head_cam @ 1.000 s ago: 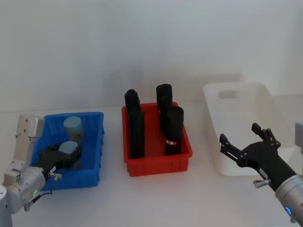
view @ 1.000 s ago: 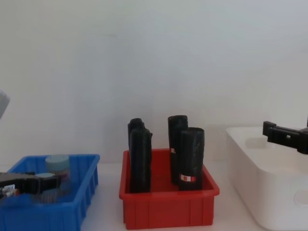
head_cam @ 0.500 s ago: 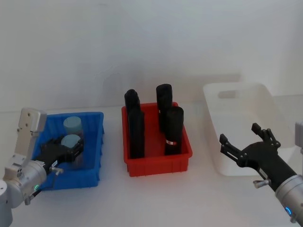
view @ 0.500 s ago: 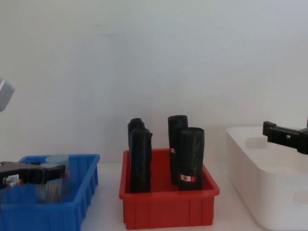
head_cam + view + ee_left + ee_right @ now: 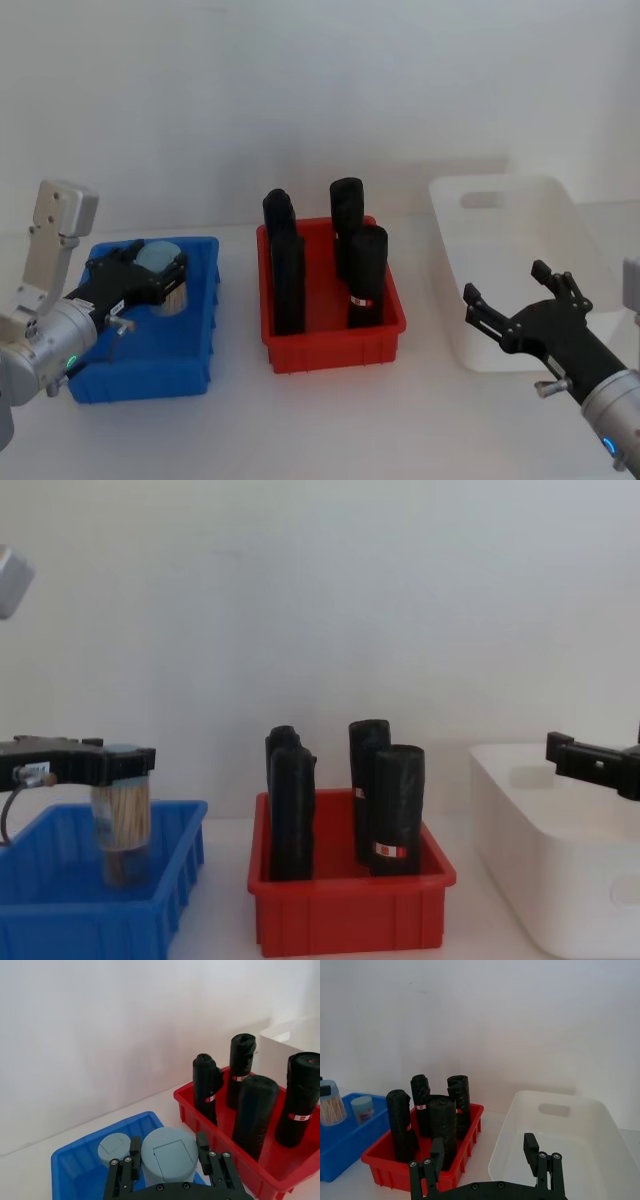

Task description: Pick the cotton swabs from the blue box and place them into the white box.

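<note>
Two cotton swabs jars were there. One (image 5: pixel 120 810) was clamped upright at its cap in the left gripper (image 5: pixel 160 272) above the blue box (image 5: pixel 140 382). The other (image 5: pixel 114 1147) stood inside that box, hidden behind the gripper from the head camera. Four black rolls (image 5: pixel 366 265) stood in one red bin (image 5: pixel 330 352). The right gripper (image 5: pixel 505 285) hung spread open before the single white box (image 5: pixel 560 880), its arm cut off at the chest view's edge.
</note>
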